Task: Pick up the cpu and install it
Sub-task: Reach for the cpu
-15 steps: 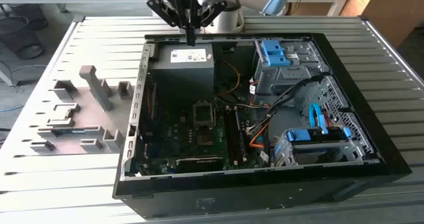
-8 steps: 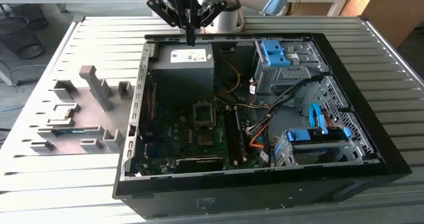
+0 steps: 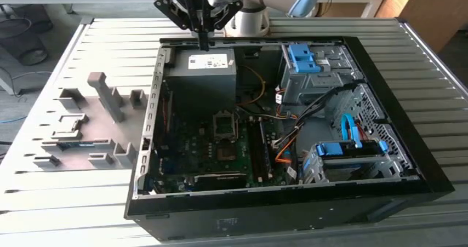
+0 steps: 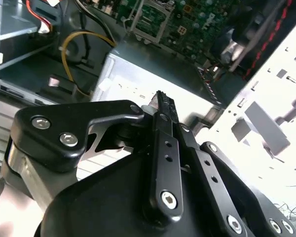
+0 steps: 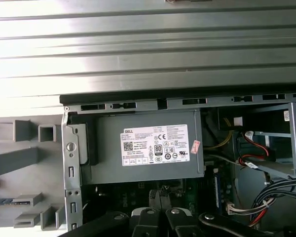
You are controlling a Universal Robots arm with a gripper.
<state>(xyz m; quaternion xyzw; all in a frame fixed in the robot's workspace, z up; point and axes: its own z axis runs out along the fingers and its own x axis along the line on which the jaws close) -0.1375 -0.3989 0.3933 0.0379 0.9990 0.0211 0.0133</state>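
On a slatted metal table, an open computer case lying on its side, innards facing up. Above the case's far wall, just over the far edge of the grey power supply: the gripper, pointing straight down, clear of the box beneath it. In the second wrist view, fingers pressed together, slim black bars meeting at the tips, with the pale top of the power supply behind them. Behind the gripper in the exterior view, the pale base of the robot arm.

On the near side of the power supply, the dark green motherboard, carrying a socket with a raised metal frame. Just near of that frame, a small brownish square: by its look the cpu socket itself, open and empty, though too small to say for certain. Well apart from the gripper, with the whole power supply between.

To the exterior view's right of the board, a bundle of black and orange cables, a yellow wire looping beside the power supply, a blue drive bracket at the far side and another nearer.

To the exterior view's left of the case, grey holder blocks standing on the table, a blue-green memory stick lying among them. In the first wrist view, the labelled face of the power supply just inside the case's far wall.
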